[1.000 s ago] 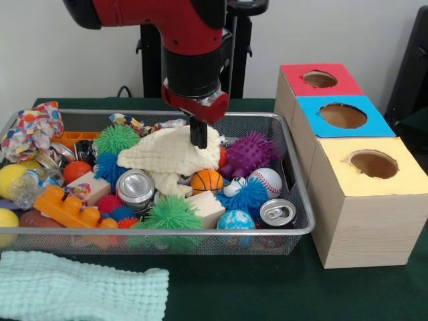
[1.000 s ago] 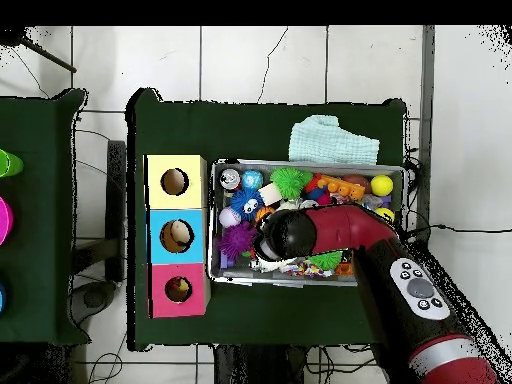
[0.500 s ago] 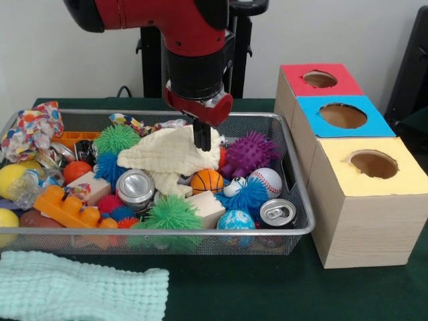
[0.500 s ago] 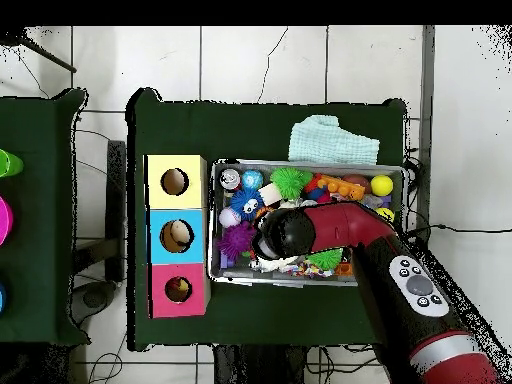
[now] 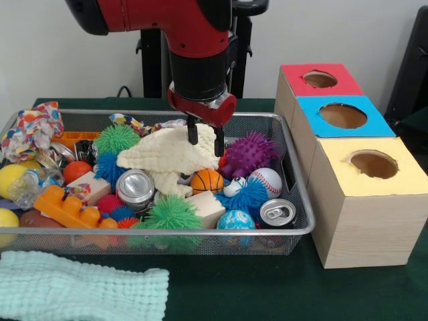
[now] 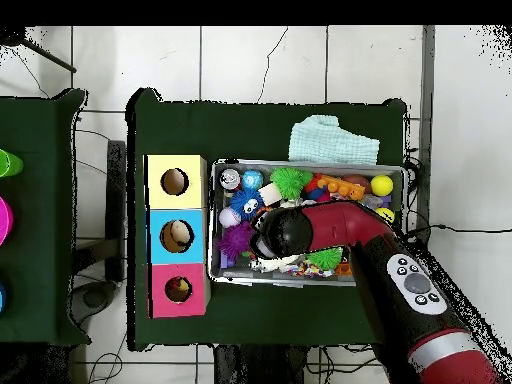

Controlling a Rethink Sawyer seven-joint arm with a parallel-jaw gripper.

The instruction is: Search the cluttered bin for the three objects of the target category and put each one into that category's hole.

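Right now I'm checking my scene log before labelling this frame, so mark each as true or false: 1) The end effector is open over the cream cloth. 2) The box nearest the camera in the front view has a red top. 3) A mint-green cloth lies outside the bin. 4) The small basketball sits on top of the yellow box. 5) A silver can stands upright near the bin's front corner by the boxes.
1) True: the end effector is open, fingers spread over the cream cloth.
2) False: the nearest is the yellow box; the red box is farthest.
3) True: the mint-green cloth lies before the bin.
4) False: the small basketball is in the bin.
5) True: the silver can.
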